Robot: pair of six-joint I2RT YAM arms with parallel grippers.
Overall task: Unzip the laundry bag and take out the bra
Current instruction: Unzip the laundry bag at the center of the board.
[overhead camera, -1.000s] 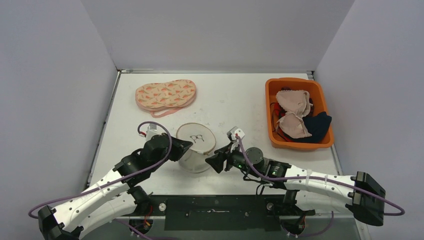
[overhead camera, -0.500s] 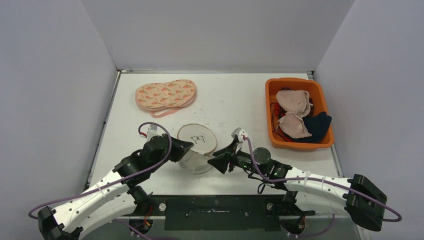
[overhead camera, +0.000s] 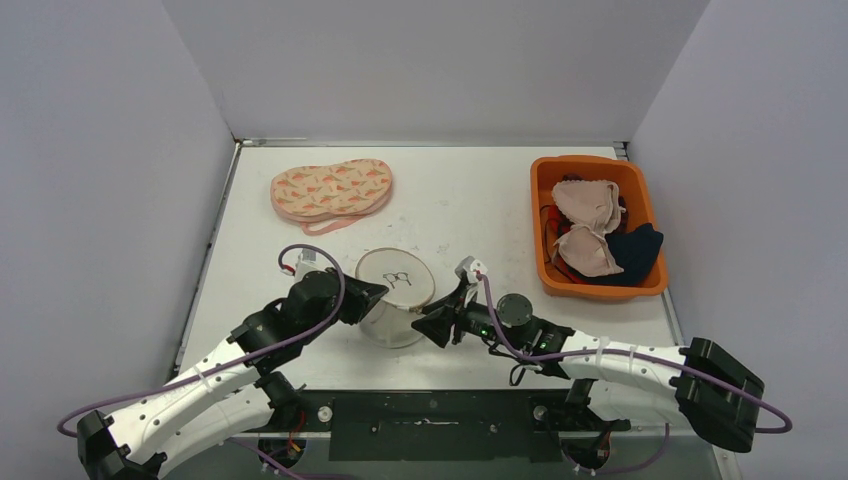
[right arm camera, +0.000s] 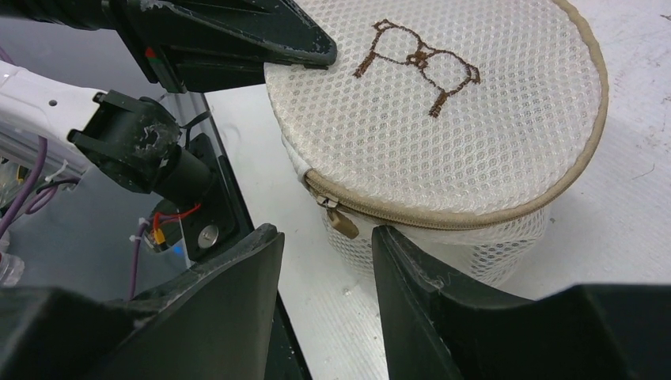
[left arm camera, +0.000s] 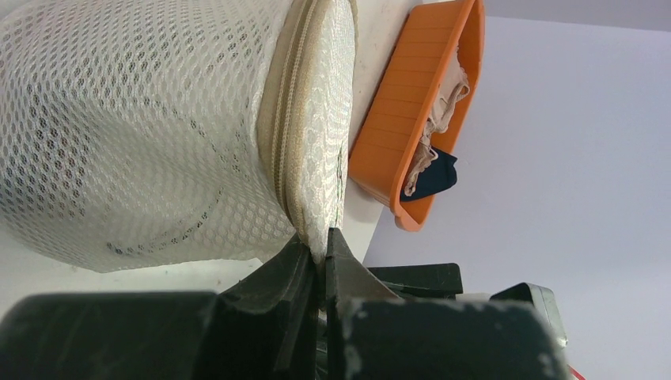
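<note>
Right wrist view: the zipper pull (right arm camera: 343, 224) is seen hanging just ahead of the right tool (right arm camera: 324, 241), whose fingers are spread, with the pull not yet between them. From the pull, the zipper (right arm camera: 443, 212) is curved rightward along the lid rim of the laundry bag (right arm camera: 443, 119), which is stood on the table (right arm camera: 633, 182) between the arms. The lid edge near the pull is pinched by the left tool (left arm camera: 323, 245). The bra inside cannot be made out. An orange bin (overhead camera: 600, 291) is set well apart.
</note>
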